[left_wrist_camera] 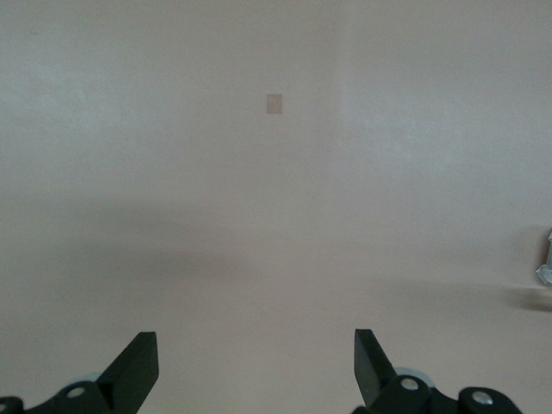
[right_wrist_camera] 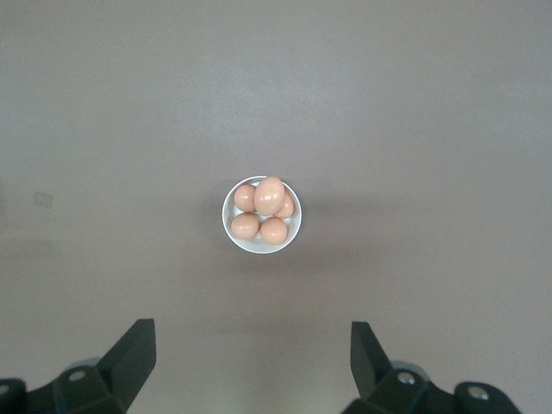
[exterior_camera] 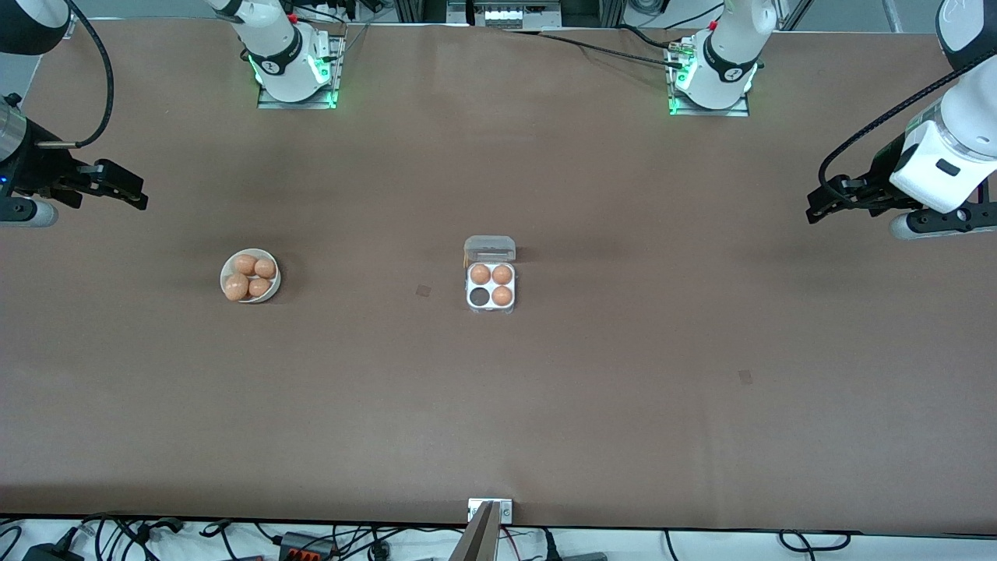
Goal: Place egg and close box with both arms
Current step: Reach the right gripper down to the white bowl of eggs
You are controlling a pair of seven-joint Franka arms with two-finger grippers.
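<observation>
Box (exterior_camera: 491, 288) sits mid-bench (exterior_camera: 498, 405), lid up, three eggs in; bowl (exterior_camera: 250, 276) at its 9 o'clock. Left claw (left_wrist_camera: 254, 366) and right claw (right_wrist_camera: 250, 362) hover wide open, empty.

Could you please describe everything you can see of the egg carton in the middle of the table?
The egg carton is a small square box of clear plastic with a pale four-cell tray. Its hinged transparent lid stands open on the edge farther from the front camera. Three cells hold orange-brown eggs; the empty cell looks dark. It sits flat on the brown table, and neither gripper touches it.
</observation>
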